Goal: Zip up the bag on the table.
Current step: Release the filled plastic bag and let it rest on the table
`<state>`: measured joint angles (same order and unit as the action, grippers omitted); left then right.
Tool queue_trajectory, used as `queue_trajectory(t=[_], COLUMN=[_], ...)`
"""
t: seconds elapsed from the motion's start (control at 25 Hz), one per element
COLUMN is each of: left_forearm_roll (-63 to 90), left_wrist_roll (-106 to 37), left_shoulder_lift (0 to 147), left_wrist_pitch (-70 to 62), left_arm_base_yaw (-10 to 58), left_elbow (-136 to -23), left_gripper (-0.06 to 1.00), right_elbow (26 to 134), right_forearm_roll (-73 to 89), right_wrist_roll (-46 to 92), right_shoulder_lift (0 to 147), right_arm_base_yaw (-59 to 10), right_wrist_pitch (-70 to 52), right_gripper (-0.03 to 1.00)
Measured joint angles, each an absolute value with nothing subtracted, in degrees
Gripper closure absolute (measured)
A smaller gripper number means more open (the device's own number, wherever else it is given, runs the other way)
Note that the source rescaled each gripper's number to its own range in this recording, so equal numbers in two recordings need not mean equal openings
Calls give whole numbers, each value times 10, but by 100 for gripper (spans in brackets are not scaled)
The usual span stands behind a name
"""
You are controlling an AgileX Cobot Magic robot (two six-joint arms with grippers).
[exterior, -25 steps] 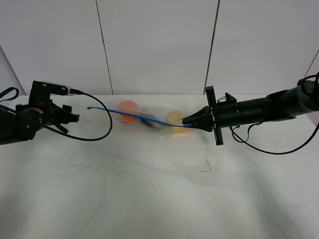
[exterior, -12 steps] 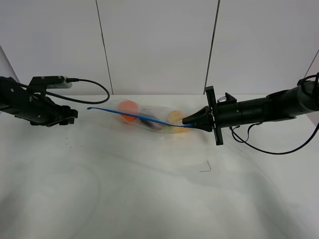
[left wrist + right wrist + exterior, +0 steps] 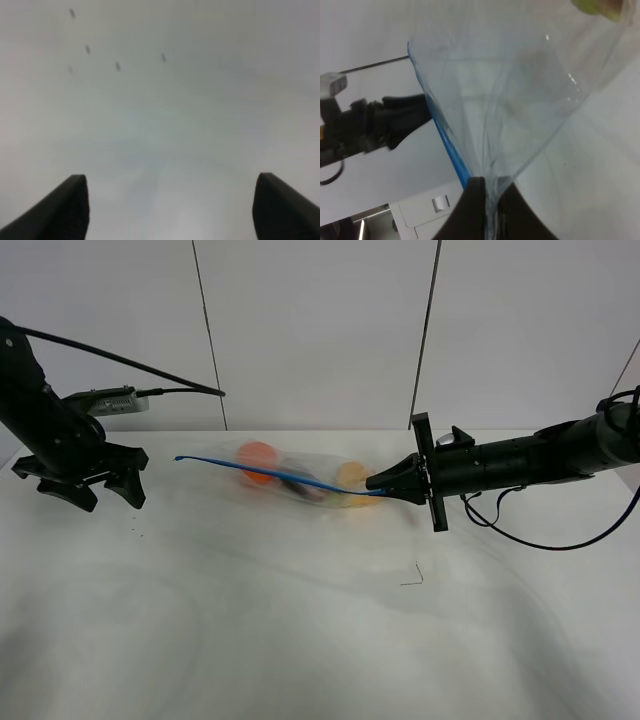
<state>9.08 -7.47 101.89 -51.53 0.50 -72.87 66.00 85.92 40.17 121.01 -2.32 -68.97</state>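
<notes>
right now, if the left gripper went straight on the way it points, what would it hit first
Probably the bare table. The left gripper points down, jaws open, and its wrist view shows only white tabletop ahead; the bag lies off to one side.

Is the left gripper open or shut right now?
Open. The left gripper shows its jaws wide apart, with only bare table between them and nothing held.

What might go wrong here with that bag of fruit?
The right gripper pinches only one corner of the bag, so the floppy plastic might slip out. The left gripper hangs open, apart from the blue zipper strip, and may miss its thin free end.
</notes>
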Motion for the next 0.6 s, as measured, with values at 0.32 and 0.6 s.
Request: queue_trajectory(t=[0.32,0.6], left_forearm_roll=[39,26], left_wrist_roll=[15,16], left_shoulder_lift=[1008,905], left_wrist_pitch=[-672,-673], left_arm_base_yaw=[5,5], left_elbow=[-766,-706], left_gripper=[7,7], right_elbow=[660,660], right_forearm_roll=[859,859], right_wrist_roll=[402,402], right_shoulder_lift=[1210,1210], right_arm_base_yaw=[-23,-23], right_wrist_pitch=[-690,-690], right_gripper=[97,97])
